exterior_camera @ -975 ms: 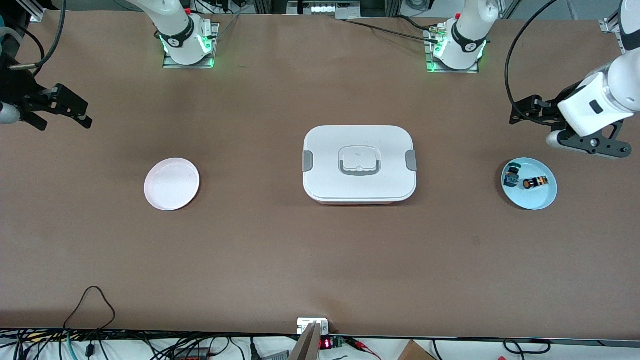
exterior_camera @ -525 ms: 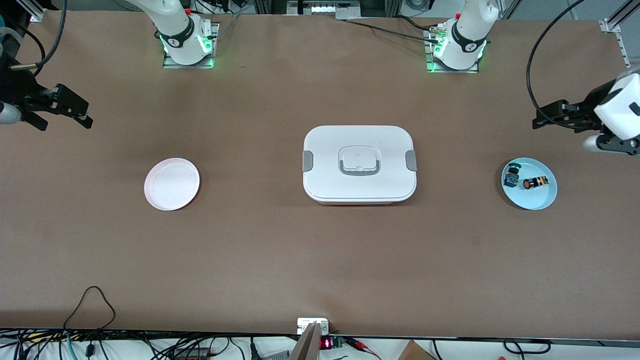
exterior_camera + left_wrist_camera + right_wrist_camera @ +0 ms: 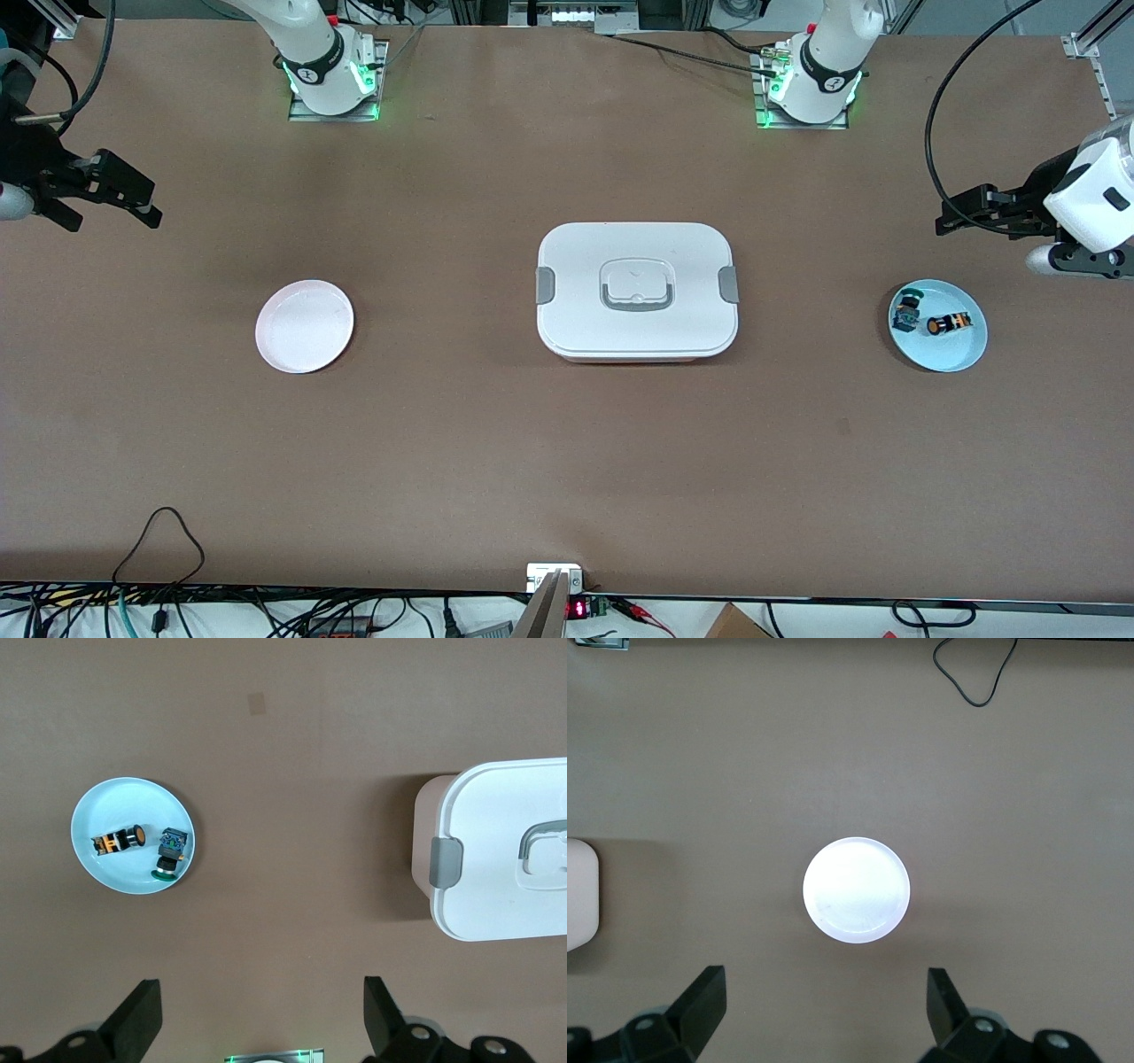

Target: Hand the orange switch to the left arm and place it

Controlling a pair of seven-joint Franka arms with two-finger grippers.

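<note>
The orange switch (image 3: pixel 946 324) (image 3: pixel 120 841) lies on its side in a light blue plate (image 3: pixel 955 356) (image 3: pixel 124 802) at the left arm's end of the table. My left gripper (image 3: pixel 952 215) (image 3: pixel 263 992) hangs open and empty over bare table beside that plate. The white box (image 3: pixel 636 288) (image 3: pixel 505 859) stands shut in the middle of the table. My right gripper (image 3: pixel 142 197) (image 3: pixel 826 979) hangs open and empty over the table at the right arm's end, beside a pink plate (image 3: pixel 304 325) (image 3: pixel 856 889).
A small dark switch with green and blue parts (image 3: pixel 905 310) (image 3: pixel 170 853) shares the light blue plate with the orange switch. The pink plate holds nothing. Cables (image 3: pixel 164 532) run along the table edge nearest the front camera.
The left arm has swung out toward its own end of the table, carrying its open gripper away from the box. The right arm has not moved.
</note>
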